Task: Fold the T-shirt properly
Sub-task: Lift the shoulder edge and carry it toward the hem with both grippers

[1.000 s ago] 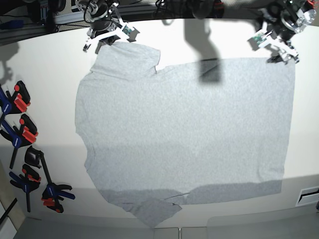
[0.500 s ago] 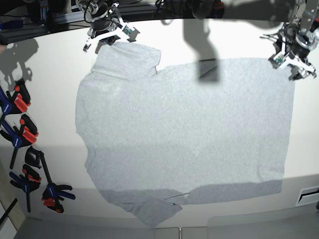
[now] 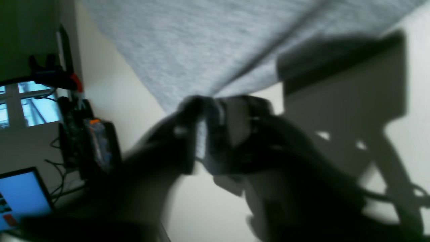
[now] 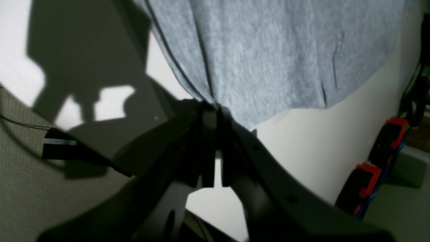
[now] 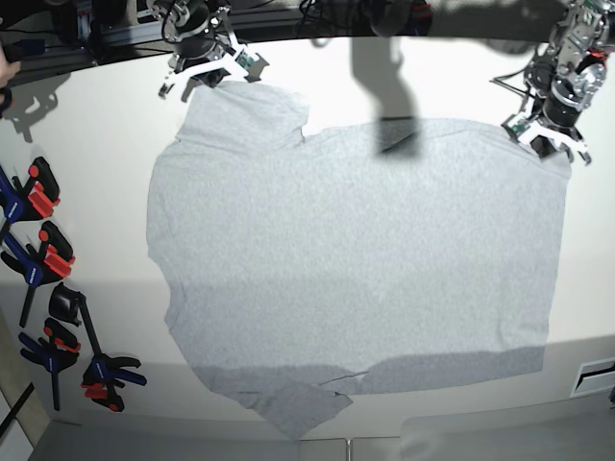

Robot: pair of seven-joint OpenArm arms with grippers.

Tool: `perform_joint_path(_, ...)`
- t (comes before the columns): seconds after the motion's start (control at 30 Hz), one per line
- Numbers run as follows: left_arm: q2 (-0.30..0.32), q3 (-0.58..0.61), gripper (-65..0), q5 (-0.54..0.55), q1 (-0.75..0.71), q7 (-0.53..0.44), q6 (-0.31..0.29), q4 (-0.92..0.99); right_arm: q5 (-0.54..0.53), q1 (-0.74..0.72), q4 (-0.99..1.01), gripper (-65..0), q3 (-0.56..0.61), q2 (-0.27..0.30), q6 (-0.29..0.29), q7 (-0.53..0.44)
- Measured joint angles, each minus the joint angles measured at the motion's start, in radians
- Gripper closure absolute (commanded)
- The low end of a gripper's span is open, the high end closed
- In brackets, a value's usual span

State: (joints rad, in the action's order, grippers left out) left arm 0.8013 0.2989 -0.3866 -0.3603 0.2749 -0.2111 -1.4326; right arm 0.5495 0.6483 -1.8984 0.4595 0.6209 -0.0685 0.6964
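Note:
The light grey T-shirt (image 5: pixel 356 259) lies spread flat on the white table (image 5: pixel 96 154), plain side up. At the base view's top left, my right gripper (image 5: pixel 207 75) is shut on the edge of the far sleeve. The right wrist view shows its fingers (image 4: pixel 208 134) pinched on the cloth's edge (image 4: pixel 268 50). At the top right, my left gripper (image 5: pixel 550 137) sits on the shirt's far corner. In the blurred left wrist view it (image 3: pixel 205 107) is closing, with the cloth (image 3: pixel 201 43) drawn to a point between its fingers.
Several black, red and blue clamps (image 5: pixel 43 259) lie along the table's left edge; they also show in the right wrist view (image 4: pixel 379 168). A lit laptop screen (image 3: pixel 20 195) and cables stand beyond the table. A slotted vent (image 5: pixel 596 376) sits at the right front.
My left gripper came down from beyond the shirt's far right corner onto it and is now closing on the cloth; the corner is drawn slightly inward. The right arm stayed still.

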Motion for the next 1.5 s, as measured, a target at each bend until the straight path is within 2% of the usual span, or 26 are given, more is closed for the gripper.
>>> perform_joint_path(0.17,0.002,0.002,0.0,-0.003,0.000,0.019,0.000,-0.008,-0.004,0.000,0.001,0.0,0.003,0.000,0.031,0.005)
perform_joint_path(0.23,-0.001,0.003,0.0,-0.002,0.000,0.114,-0.003,-0.035,-0.010,0.001,0.002,0.0,0.003,-0.001,0.065,0.013)
perform_joint_path(0.3,0.000,0.005,0.0,0.025,-0.002,0.248,-0.024,-0.074,-0.005,0.001,0.005,0.0,0.003,0.000,0.089,0.034)
perform_joint_path(0.37,0.003,0.005,0.0,0.050,-0.008,0.331,-0.043,-0.112,0.006,0.006,0.007,0.0,0.003,0.000,0.110,0.046)
perform_joint_path(0.43,0.003,0.006,0.0,0.051,-0.031,0.370,-0.049,-0.156,0.023,0.009,0.005,0.0,0.003,-0.001,0.113,0.056)
perform_joint_path(0.6,-0.002,0.017,0.0,0.017,-0.103,0.401,0.003,-0.253,0.023,0.016,-0.052,0.0,0.004,-0.001,0.108,0.094)
perform_joint_path(0.73,-0.009,0.029,0.0,-0.041,-0.130,0.400,0.072,-0.286,0.023,0.016,-0.121,0.0,0.004,0.000,0.103,0.095)
perform_joint_path(0.93,-0.012,0.033,0.0,-0.146,-0.133,0.375,0.275,-0.286,0.023,0.014,-0.179,0.0,0.004,0.000,0.103,0.082)
perform_joint_path(1.03,-0.017,0.034,0.0,-0.185,-0.135,0.307,0.357,-0.286,0.023,0.000,-0.179,0.0,0.004,0.000,0.124,0.047)
perform_joint_path(1.1,-0.016,0.034,0.0,-0.187,-0.132,0.241,0.386,-0.286,0.022,-0.020,-0.179,0.0,0.005,0.000,0.140,0.043)
perform_joint_path(1.17,-0.017,0.034,0.0,-0.187,-0.133,0.168,0.391,-0.286,0.022,-0.054,-0.179,0.0,0.005,0.000,0.141,0.044)
perform_joint_path(1.27,-0.017,0.034,0.0,-0.187,-0.132,0.123,0.393,-0.286,-0.036,-0.114,-0.179,0.0,0.005,0.000,0.142,0.041)
perform_joint_path(1.37,-0.017,0.034,0.0,-0.128,-0.109,0.126,0.394,-0.286,-0.113,-0.177,-0.179,0.0,0.005,0.000,0.143,0.033)
perform_joint_path(1.5,-0.017,0.034,0.0,-0.028,-0.039,0.121,0.395,-0.284,-0.267,-0.275,-0.179,0.0,0.006,0.000,0.146,0.022)
